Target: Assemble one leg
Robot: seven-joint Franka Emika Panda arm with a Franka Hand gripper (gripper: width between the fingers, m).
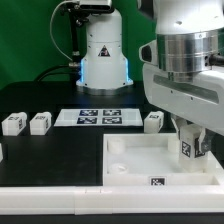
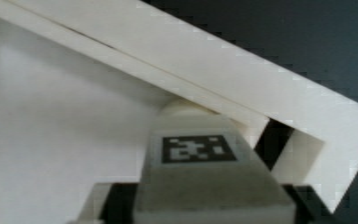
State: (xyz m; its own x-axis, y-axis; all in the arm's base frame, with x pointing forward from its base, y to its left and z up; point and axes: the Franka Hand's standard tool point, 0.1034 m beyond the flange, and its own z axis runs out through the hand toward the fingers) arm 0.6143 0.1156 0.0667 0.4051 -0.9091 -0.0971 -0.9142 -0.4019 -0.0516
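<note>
My gripper (image 1: 189, 146) is shut on a leg (image 1: 187, 148), a small white block with a black-and-white tag, and holds it at the near right corner of the white tabletop (image 1: 135, 160). In the wrist view the held leg (image 2: 201, 160) fills the space between my fingers (image 2: 108, 205), close to the tabletop's raised rim (image 2: 211, 70). Three more legs lie on the black table: two at the exterior view's left (image 1: 13, 124) (image 1: 40, 123) and one beside the marker board (image 1: 153, 121).
The marker board (image 1: 97, 117) lies behind the tabletop. The robot's base (image 1: 103, 55) stands at the back. A white rail (image 1: 50, 195) runs along the front edge. A tag (image 1: 157, 182) sits on the tabletop's front rim.
</note>
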